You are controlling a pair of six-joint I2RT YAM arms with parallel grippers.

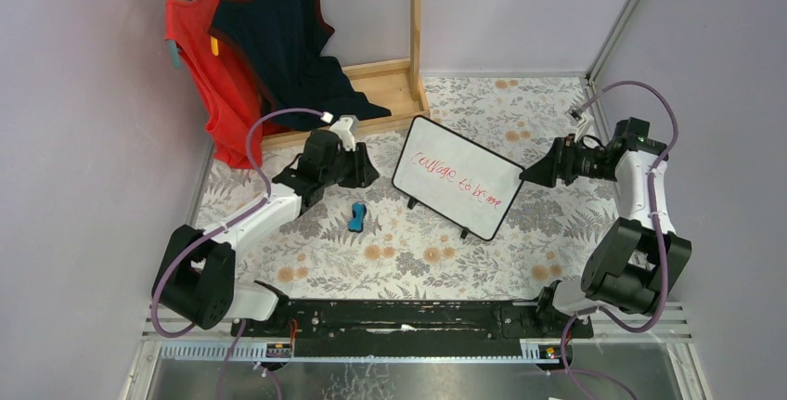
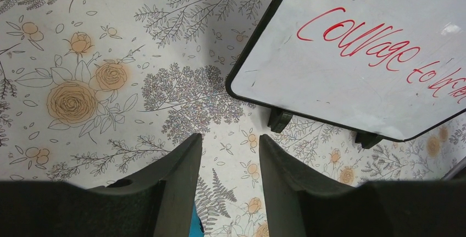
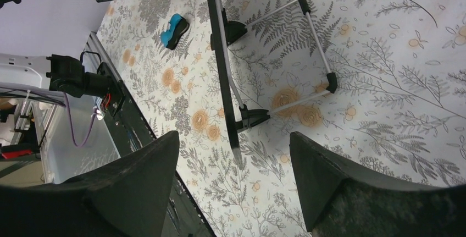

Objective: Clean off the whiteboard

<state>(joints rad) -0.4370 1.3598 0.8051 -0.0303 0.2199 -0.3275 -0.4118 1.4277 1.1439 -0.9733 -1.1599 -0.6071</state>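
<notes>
Left gripper (image 2: 231, 141): jaws a narrow gap apart, nothing between them. Right gripper (image 3: 233, 138): jaws wide, empty, near the board's right edge.

White rectangular whiteboard with thin black frame (image 1: 457, 177) stands tilted on its black feet mid-table. Red handwriting runs across it, not yet wiped.

Small blue-and-black eraser (image 1: 357, 217) lies on the floral table cover (image 1: 418, 270), apart from the board's left corner and close to my left gripper.

My read: the step is the eraser pick. I'd widen the left jaws, drop straight down and pinch across its narrow sides. I'd have the right gripper brace the frame edge so the board doesn't slide or tip under wiping.

No containers in view.
</notes>
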